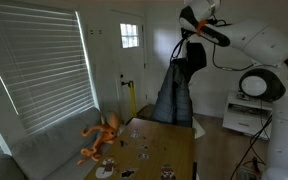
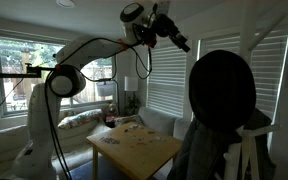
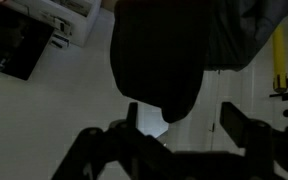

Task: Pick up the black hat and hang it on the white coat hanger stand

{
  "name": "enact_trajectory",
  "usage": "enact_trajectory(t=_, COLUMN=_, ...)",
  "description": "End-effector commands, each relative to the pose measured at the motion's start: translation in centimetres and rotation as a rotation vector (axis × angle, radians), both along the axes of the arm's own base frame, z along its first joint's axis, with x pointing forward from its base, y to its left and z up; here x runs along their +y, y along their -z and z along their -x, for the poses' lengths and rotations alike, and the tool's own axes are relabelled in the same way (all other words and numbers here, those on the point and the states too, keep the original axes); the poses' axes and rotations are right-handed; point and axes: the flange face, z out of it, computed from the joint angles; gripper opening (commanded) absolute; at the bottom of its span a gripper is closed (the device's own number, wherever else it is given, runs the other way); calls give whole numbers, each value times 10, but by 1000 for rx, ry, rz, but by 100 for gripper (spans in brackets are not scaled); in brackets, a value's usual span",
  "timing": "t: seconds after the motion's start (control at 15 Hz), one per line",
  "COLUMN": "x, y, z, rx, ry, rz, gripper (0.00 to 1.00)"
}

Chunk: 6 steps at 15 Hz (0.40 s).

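My gripper (image 3: 184, 125) gapes empty; the soft black floppy hat (image 2: 224, 88) hangs on the thin white coat stand (image 2: 256, 122) beyond the wooden worktop (image 2: 144, 150) corner. I'd retreat straight, clear of its brim.

In an exterior view the hat (image 2: 222, 88) hangs partway up the coat hanger stand (image 2: 254, 128), over a jacket (image 2: 192, 150) hung on it. The gripper (image 2: 184, 44) is up high, beside the hat. Lower down stands a table (image 2: 134, 152), with a sofa (image 1: 44, 150) alongside it under the window (image 1: 34, 60). A plush toy (image 1: 102, 138) lies on the sofa, and a door (image 1: 131, 60) is behind.
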Motion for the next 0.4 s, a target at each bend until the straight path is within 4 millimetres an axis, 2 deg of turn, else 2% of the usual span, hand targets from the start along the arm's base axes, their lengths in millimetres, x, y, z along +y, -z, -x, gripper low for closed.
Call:
enact_trajectory(t=0.0, x=36, y=-11, z=9, rx=4, ry=-34, rz=-37, gripper=100)
enact_trajectory(t=0.27, x=70, y=-16, z=11, rx=4, ry=-42, rz=-57, gripper=100)
enact_trajectory(t=0.33, x=58, y=-12, z=5, rx=6, ry=-58, rz=-53, gripper=100)
